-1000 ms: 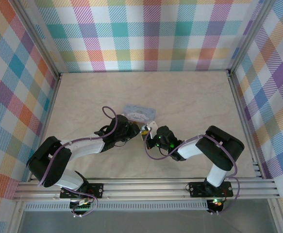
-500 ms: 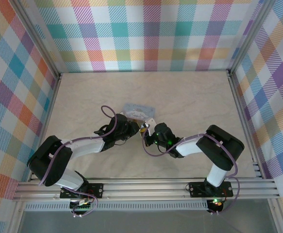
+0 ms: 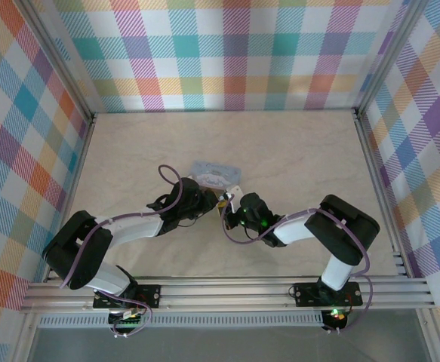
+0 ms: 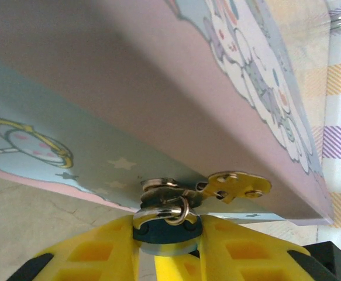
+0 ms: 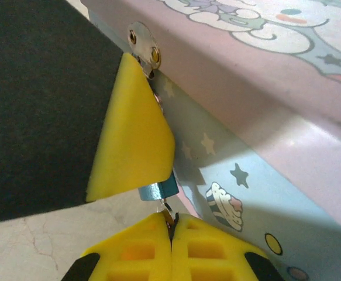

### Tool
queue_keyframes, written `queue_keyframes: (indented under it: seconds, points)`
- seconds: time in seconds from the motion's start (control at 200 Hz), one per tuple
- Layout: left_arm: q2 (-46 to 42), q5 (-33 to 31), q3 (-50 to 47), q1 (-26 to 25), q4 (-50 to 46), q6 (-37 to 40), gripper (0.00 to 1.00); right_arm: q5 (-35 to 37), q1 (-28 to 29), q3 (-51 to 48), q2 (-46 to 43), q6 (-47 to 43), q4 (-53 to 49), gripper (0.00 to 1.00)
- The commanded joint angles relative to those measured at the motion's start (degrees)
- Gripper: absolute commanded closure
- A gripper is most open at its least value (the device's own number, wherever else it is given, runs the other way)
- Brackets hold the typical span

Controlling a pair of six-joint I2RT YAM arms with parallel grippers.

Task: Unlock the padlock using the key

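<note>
Left gripper opening around padlock at tin lid edge | my right gripper pinching key just below padlock | open table across upper frame, top view

The padlock lies just before the tin (at its hasp)

Pastel plaid walls enclose a beige marbled tabletop with aluminium framing.
</note>
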Motion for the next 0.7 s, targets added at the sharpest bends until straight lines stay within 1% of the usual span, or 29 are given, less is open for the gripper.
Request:
queue_keyframes:
  seconds: [0.0, 0.24, 0.4, 0.58, 0.695]
  points:
    - [-2.7, 1.9, 0.9, -1.2, -1.4, 0.8, 0.65, 0.8, 0.2, -0.7, -0.9, 3.0, 1.6, 1.00]
    - [-7.0, 0.5, 1.4, -0.7, -5.3, 2.0, 0.45, -1.5, 0.3, 1.0, 0.7, 6.1, -3.0, 1.00]
    - [-10.8, -0.7, 0.3, 0.8, -9.4, 1.4, 0.35, -5.1, 0.2, 2.6, 1.4, 9.6, -6.5, 1.00]
    - [-13.7, 1.8, -4.4, 3.2, -5.5, -2.5, 0.34, -6.5, 0.2, 4.1, 0.3, 14.5, -12.8, 1.00]
    - [-13.6, 3.4, -6.4, 3.8, -1.7, -4.6, 0.36, -7.5, 0.2, 5.5, -1.0, 17.7, -16.5, 1.00]
